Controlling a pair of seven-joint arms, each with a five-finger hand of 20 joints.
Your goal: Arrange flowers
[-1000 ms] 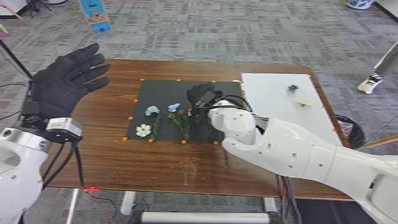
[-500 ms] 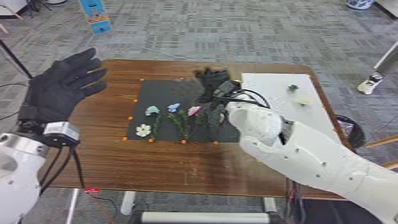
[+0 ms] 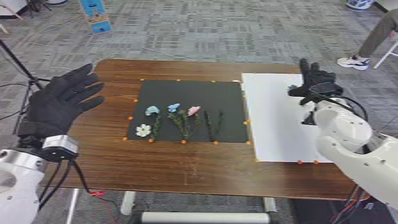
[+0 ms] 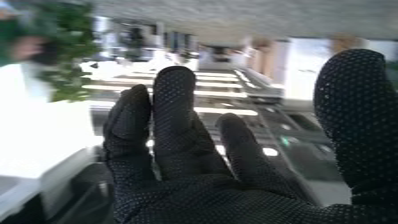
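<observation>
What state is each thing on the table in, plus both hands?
left hand: open, empty
right hand: open, fingers extended, over white sheet
white sheet: flat
black sheet: flat, flowers on it
white flower: lying, open
pale blue flower: lying
pink flower: lying, beside the blue flower

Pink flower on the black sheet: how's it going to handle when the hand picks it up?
Probably light and easily crushed: the pink flower has a small, petal-like head. Its stem looks very thin, so it may bend or swing if held at one end. Lying flat on the black sheet, it could slide when nudged.
</observation>
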